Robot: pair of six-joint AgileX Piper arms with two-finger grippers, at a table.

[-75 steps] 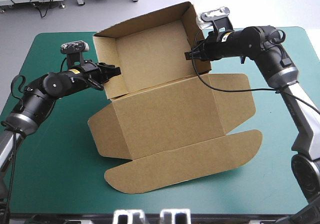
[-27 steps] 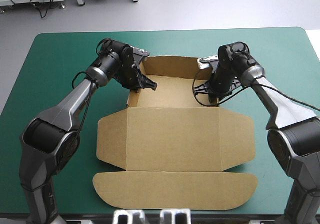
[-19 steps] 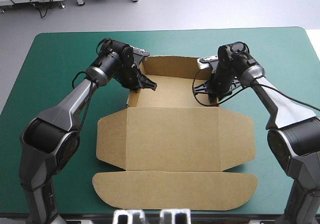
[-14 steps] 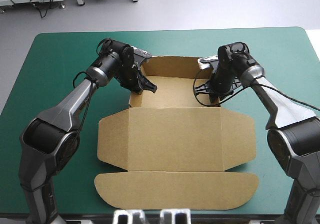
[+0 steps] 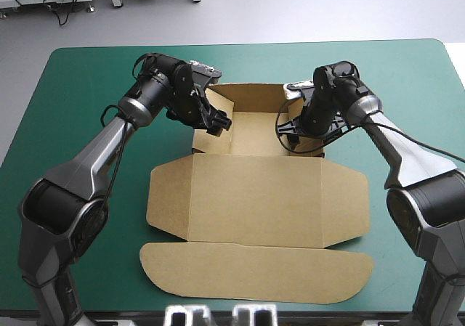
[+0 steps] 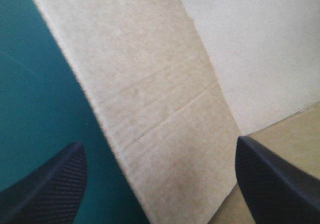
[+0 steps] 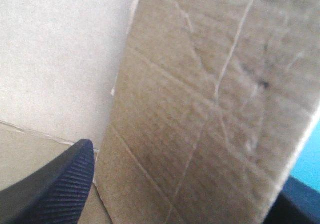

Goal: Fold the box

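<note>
The left gripper's (image 6: 159, 143) black fingers (image 6: 50, 184) stand wide apart, one on each side of an upright wall of the brown box (image 5: 254, 202). One finger is over the teal-green cover (image 5: 87, 86) outside the box, and the other is over the box's floor inside. The right gripper's (image 7: 187, 164) fingers (image 7: 55, 184) are also spread. They straddle the opposite wall, with one finger inside over the floor and the other at the outer face, where a strip of the cover shows. It cannot be seen whether either pair touches the board.

In the high view both grippers point down into the far part of the box. The left is at the inner left corner of the tray and the right is at the inner right corner, each arm reaching in from its own side of the table. The tray's back wall and two side walls are raised. The lid (image 5: 254, 195) lies flat on the cover toward the table's near edge, with a short wing at each end. Its long rounded flap (image 5: 254, 271) lies flat beyond the lid, closest to the near edge. The box sits about midway between the table's left and right edges.
</note>
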